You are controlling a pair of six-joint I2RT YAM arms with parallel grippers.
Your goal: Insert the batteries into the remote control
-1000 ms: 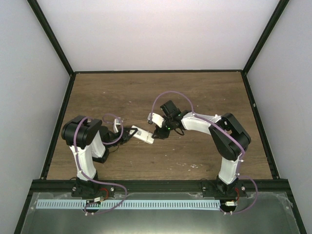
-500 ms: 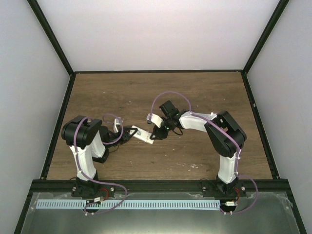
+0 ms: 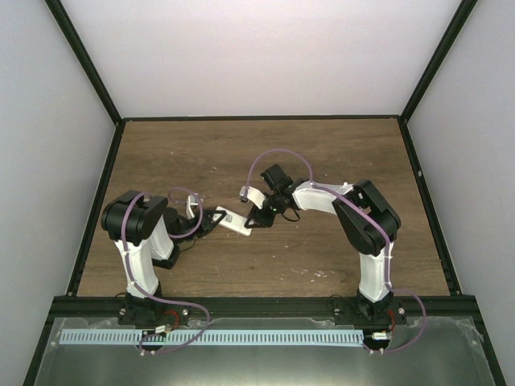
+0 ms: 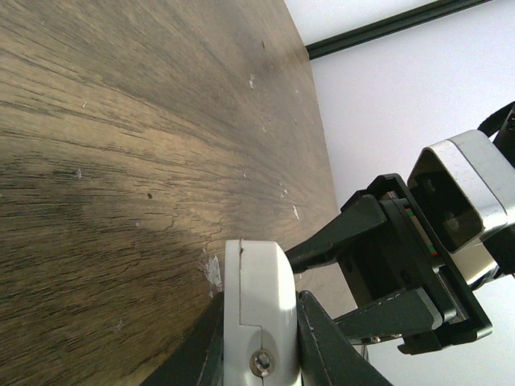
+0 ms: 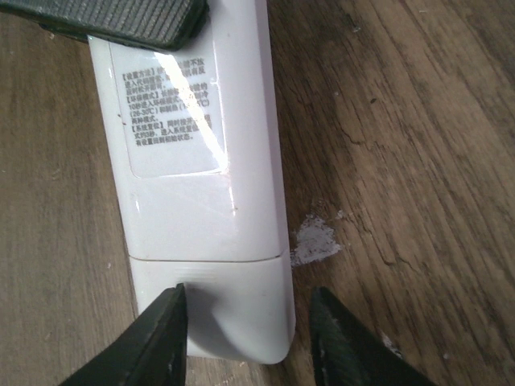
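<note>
Remote control [image 5: 201, 161] sits with one end clamped in the left gripper [image 4: 259, 346], its other end off-centre between the right gripper's [image 5: 249, 334] parted jaws; an uneven squeeze could twist it loose.

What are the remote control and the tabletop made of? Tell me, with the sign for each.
The remote control looks like glossy white moulded plastic, going by the glare streak and fine seam across its back. The tabletop shows brown wood grain, matte, scuffed with pale chips; solid wood or laminate, I cannot tell.
</note>
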